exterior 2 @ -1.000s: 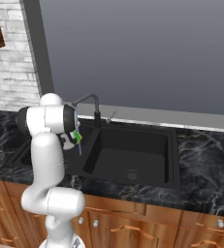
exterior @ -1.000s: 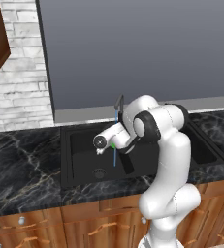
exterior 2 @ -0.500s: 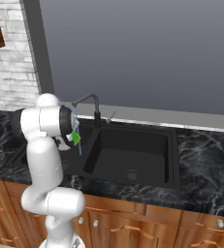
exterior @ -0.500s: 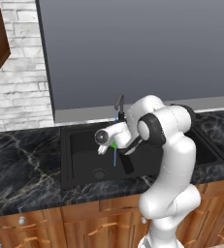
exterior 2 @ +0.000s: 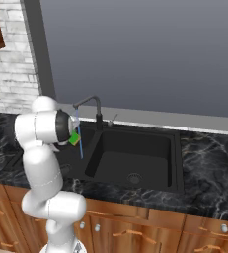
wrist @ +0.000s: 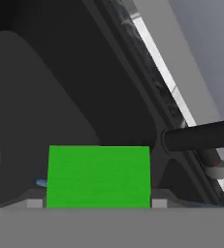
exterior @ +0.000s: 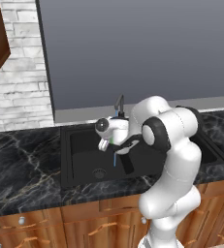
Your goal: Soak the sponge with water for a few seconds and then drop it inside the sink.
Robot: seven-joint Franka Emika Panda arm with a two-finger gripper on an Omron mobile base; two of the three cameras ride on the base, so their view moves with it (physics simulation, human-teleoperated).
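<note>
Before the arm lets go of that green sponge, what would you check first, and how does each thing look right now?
1. Sponge held in the hand: ok.
2. Water running from the faucet: ok, a thin blue stream falls.
3. Sponge at the stream: ok, it sits right beside it in the right base view.
4. Sponge over the sink: ok, black basin lies below.
5. Basin free beneath: ok.
6. Soaked long enough: cannot tell.

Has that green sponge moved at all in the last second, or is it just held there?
No, barely. The sponge sits at the water stream below the faucet spout, as before; the arm's elbow shifted and the hand turned a little.
</note>
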